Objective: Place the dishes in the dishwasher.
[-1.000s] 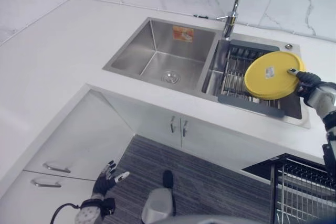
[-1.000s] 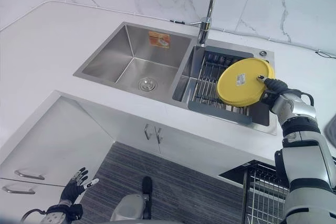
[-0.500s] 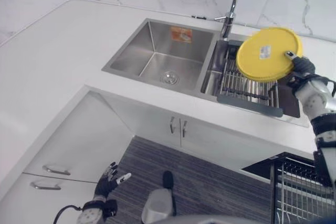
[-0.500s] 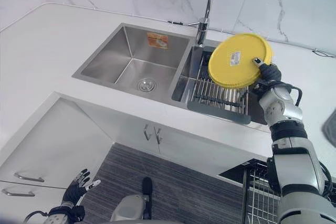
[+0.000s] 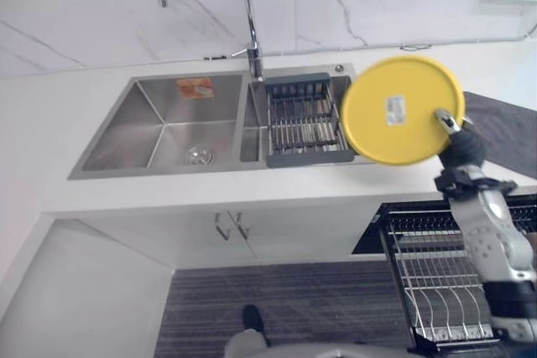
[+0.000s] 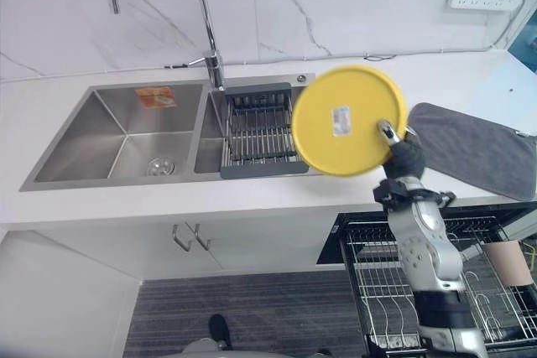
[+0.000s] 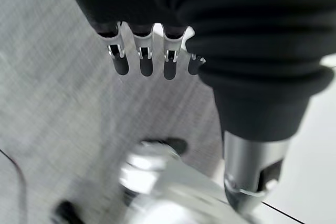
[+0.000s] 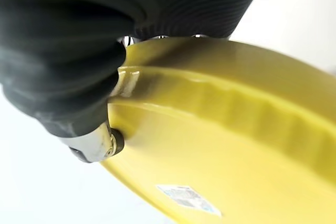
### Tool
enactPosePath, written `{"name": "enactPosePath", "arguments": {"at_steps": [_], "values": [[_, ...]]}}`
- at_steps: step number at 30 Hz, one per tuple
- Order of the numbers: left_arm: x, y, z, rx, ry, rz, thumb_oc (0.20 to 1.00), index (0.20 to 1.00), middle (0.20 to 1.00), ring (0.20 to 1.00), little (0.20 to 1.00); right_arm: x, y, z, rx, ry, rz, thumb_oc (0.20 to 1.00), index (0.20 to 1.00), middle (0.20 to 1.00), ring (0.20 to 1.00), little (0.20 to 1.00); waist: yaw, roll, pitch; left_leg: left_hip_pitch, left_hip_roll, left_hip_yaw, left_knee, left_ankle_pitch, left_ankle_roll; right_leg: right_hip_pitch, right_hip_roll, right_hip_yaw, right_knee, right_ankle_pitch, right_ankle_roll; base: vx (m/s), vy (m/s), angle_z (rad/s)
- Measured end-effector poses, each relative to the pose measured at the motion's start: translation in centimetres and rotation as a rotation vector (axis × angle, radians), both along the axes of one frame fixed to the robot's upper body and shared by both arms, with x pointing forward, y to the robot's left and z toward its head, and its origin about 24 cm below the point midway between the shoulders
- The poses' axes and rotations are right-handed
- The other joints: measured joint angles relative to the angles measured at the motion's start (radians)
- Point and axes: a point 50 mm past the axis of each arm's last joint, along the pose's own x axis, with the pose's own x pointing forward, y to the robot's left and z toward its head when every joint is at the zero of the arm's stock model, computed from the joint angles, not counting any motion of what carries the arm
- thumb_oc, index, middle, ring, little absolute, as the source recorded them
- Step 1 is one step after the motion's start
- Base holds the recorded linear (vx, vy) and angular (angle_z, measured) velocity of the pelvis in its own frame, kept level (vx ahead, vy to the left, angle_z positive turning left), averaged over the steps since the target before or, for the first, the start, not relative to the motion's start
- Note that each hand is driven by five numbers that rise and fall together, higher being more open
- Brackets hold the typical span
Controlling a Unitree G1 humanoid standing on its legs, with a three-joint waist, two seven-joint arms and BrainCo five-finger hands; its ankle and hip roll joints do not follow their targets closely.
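Observation:
A round yellow plate (image 5: 401, 111) with a small white sticker on its underside hangs tilted above the counter, just right of the sink. My right hand (image 5: 460, 147) is shut on its right rim; in the right wrist view the thumb (image 8: 97, 142) presses the plate (image 8: 236, 145) from below while the fingers are hidden behind the rim. The open dishwasher's wire rack (image 6: 394, 291) lies pulled out below the counter, under the right arm. My left hand (image 7: 142, 59) hangs over the grey floor with straight fingers and holds nothing.
A double steel sink (image 5: 164, 127) with a tall faucet (image 5: 250, 31) has a dark dish-drainer rack (image 5: 304, 119) in its right basin. A grey mat (image 6: 474, 144) lies on the counter at right. A beige cup (image 6: 509, 262) stands in the dishwasher rack. Cabinet doors (image 5: 231, 228) lie below.
The head camera has swung to the right. My right hand has lifted the yellow plate off the sink's drainer rack and carried it right, over the counter by the dishwasher.

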Motion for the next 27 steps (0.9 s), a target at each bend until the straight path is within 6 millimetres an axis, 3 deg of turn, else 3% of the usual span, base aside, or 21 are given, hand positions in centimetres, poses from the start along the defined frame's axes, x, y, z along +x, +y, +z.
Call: {"name": "enactPosePath", "arguments": {"at_steps": [1,2,4,5,7,9,10,11,13,15,17,19,20,21,22,23,24,25,27], "values": [[1.9,-0.9,0.1,-0.019,-0.064,-0.04,1.0,1.0,1.0,1.0,1.0,-0.8,-0.1,0.1,-0.033,-0.003,0.01,0.2,0.2,0.2,0.2,0.2,0.006,-0.018,-0.001,-0.021,-0.047,-0.02,0.121,-0.106,0.022,-0.033,-0.042,0.021,0.008,0.022,0.009,-0.16,0.233,-0.51],[2.5,-0.9,0.2,-0.015,-0.095,-0.042,1.0,1.0,1.0,1.0,1.0,-1.2,0.0,0.2,-0.056,-0.001,0.025,0.2,0.2,0.2,0.2,0.2,-0.002,-0.018,-0.002,0.012,-0.099,-0.024,0.146,-0.162,0.034,-0.044,-0.069,0.047,0.02,0.03,0.014,-0.12,0.297,-0.47],[5.1,-0.3,0.6,0.003,-0.161,-0.089,1.0,1.0,1.0,1.0,1.0,-1.5,-0.3,-0.2,-0.034,-0.004,0.007,0.2,0.2,0.2,0.2,0.2,-0.03,-0.007,0.0,0.038,-0.101,-0.029,0.127,-0.217,0.063,-0.063,-0.062,0.06,0.043,0.037,0.024,-0.06,0.371,-0.18],[6.8,0.0,0.8,0.005,-0.181,-0.138,1.0,1.0,1.0,1.0,1.0,-1.8,-0.2,-0.6,0.013,-0.021,-0.013,0.2,0.2,0.2,0.2,0.2,-0.028,-0.021,0.005,0.046,-0.11,-0.026,0.108,-0.243,0.087,-0.064,-0.079,0.06,0.053,0.038,0.027,-0.01,0.42,-0.1],[8.8,-0.4,0.9,-0.006,-0.215,-0.192,1.0,1.0,1.0,1.0,1.0,-2.3,-0.3,-0.8,0.063,-0.057,-0.041,0.2,0.2,0.2,0.2,0.2,-0.048,-0.067,0.003,0.061,-0.173,-0.024,0.095,-0.264,0.121,-0.069,-0.145,0.076,0.084,0.055,0.051,-0.05,0.469,0.02],[9.0,-0.5,0.7,-0.012,-0.187,-0.197,1.0,1.0,1.0,1.0,1.0,-3.3,0.0,-0.5,0.126,-0.121,-0.07,0.2,0.2,0.2,0.2,0.2,-0.051,-0.069,0.005,0.044,-0.209,-0.022,0.106,-0.277,0.172,-0.138,-0.2,0.104,0.201,0.065,0.051,-0.08,0.426,0.01],[8.6,-0.2,0.6,0.003,-0.163,-0.196,1.0,1.0,1.0,1.0,1.0,-3.9,0.2,-0.4,0.142,-0.152,-0.076,0.2,0.2,0.2,0.2,0.2,-0.064,-0.063,0.004,0.058,-0.245,-0.018,0.05,-0.252,0.21,-0.214,-0.236,0.142,0.274,0.128,0.044,-0.11,0.458,-0.09],[8.5,0.1,0.6,0.018,-0.148,-0.21,1.0,1.0,1.0,1.0,1.0,-4.2,0.3,-0.4,0.14,-0.16,-0.077,0.2,0.2,0.2,0.2,0.2,-0.071,-0.065,0.004,0.057,-0.268,-0.013,0.024,-0.238,0.238,-0.245,-0.255,0.162,0.286,0.16,0.06,-0.09,0.363,-0.23],[7.8,0.3,0.5,0.039,-0.112,-0.246,1.0,1.0,1.0,1.0,1.0,-4.4,0.5,0.0,0.14,-0.176,-0.077,0.2,0.2,0.2,0.2,0.2,-0.075,-0.062,0.006,0.058,-0.303,0.02,-0.03,-0.205,0.274,-0.291,-0.26,0.176,0.251,0.195,0.107,-0.14,0.187,-0.34],[7.1,0.2,0.8,0.074,-0.116,-0.399,1.0,1.0,1.0,1.0,1.0,-4.3,0.3,-0.1,0.141,-0.162,-0.096,0.2,0.2,0.2,0.2,0.2,-0.06,-0.063,0.019,0.049,-0.296,0.1,-0.042,-0.194,0.286,-0.327,-0.247,0.112,0.212,0.157,0.153,-0.25,0.07,-0.82],[7.5,-0.1,1.2,0.092,-0.155,-0.542,1.0,1.0,1.0,1.0,1.0,-4.2,-0.3,-0.6,0.136,-0.15,-0.126,0.2,0.2,0.2,0.2,0.2,-0.058,-0.046,0.034,0.035,-0.259,0.124,-0.043,-0.202,0.29,-0.325,-0.242,0.055,0.236,0.16,0.162,-0.19,-0.012,-0.68],[8.6,0.1,1.5,0.119,-0.186,-0.598,1.0,1.0,1.0,1.0,1.0,-4.1,-1.4,-1.9,0.147,-0.116,-0.182,0.2,0.2,0.2,0.2,0.2,-0.05,-0.031,0.041,0.009,-0.223,0.129,-0.043,-0.198,0.257,-0.303,-0.206,0.086,0.275,0.158,0.164,-0.09,-0.1,-0.4],[9.1,0.7,1.5,0.138,-0.184,-0.565,1.0,1.0,1.0,1.0,1.0,-4.1,-1.3,-2.2,0.168,-0.113,-0.191,0.2,0.2,0.2,0.2,0.2,-0.053,-0.067,0.041,-0.016,-0.231,0.105,0.012,-0.264,0.145,-0.294,-0.208,0.118,0.276,0.162,0.157,-0.06,-0.198,-0.52],[9.2,1.8,1.8,0.17,-0.184,-0.517,1.0,1.0,1.0,1.0,1.0,-4.1,-0.8,-1.7,0.186,-0.142,-0.176,0.2,0.2,0.2,0.2,0.2,-0.042,-0.099,0.054,-0.084,-0.231,0.035,0.228,-0.306,0.24,-0.307,-0.252,0.152,0.321,0.147,0.158,-0.05,-0.25,-1.15],[8.6,1.6,1.3,0.16,-0.148,-0.443,1.0,1.0,1.0,1.0,1.0,-3.9,-0.4,-1.2,0.184,-0.171,-0.146,0.2,0.2,0.2,0.2,0.2,-0.007,-0.099,0.059,-0.082,-0.203,0.073,0.284,-0.368,0.282,-0.305,-0.269,0.165,0.37,0.081,0.126,-0.05,-0.293,-1.29],[8.5,1.0,1.2,0.149,-0.148,-0.415,1.0,1.0,1.0,1.0,1.0,-3.9,-0.5,-1.0,0.178,-0.179,-0.146,0.2,0.2,0.2,0.2,0.2,-0.007,-0.052,0.056,-0.085,-0.171,0.09,0.262,-0.359,0.27,-0.296,-0.255,0.143,0.396,0.061,0.102,-0.05,-0.44,-1.15],[8.8,0.7,1.2,0.146,-0.16,-0.421,1.0,1.0,1.0,1.0,1.0,-4.0,-0.7,-0.9,0.179,-0.186,-0.158,0.2,0.2,0.2,0.2,0.2,-0.009,-0.027,0.055,-0.081,-0.152,0.089,0.231,-0.345,0.25,-0.283,-0.25,0.135,0.401,0.06,0.105,-0.03,-0.519,-0.63],[8.9,0.5,1.3,0.15,-0.17,-0.43,1.0,1.0,1.0,1.0,1.0,-4.1,-0.8,-1.0,0.183,-0.191,-0.169,0.2,0.2,0.2,0.2,0.2,-0.01,-0.018,0.054,-0.076,-0.136,0.087,0.193,-0.302,0.191,-0.244,-0.225,0.134,0.363,0.047,0.106,0.0,-0.635,-0.55],[8.6,1.0,1.5,0.18,-0.176,-0.411,1.0,1.0,1.0,1.0,1.0,-3.9,-0.1,-1.1,0.194,-0.19,-0.153,0.2,0.2,0.2,0.2,0.2,0.001,-0.055,0.045,-0.067,-0.109,0.109,0.176,-0.27,0.144,-0.142,-0.161,0.11,0.217,-0.022,0.097,0.04,-0.59,-0.82]]}}
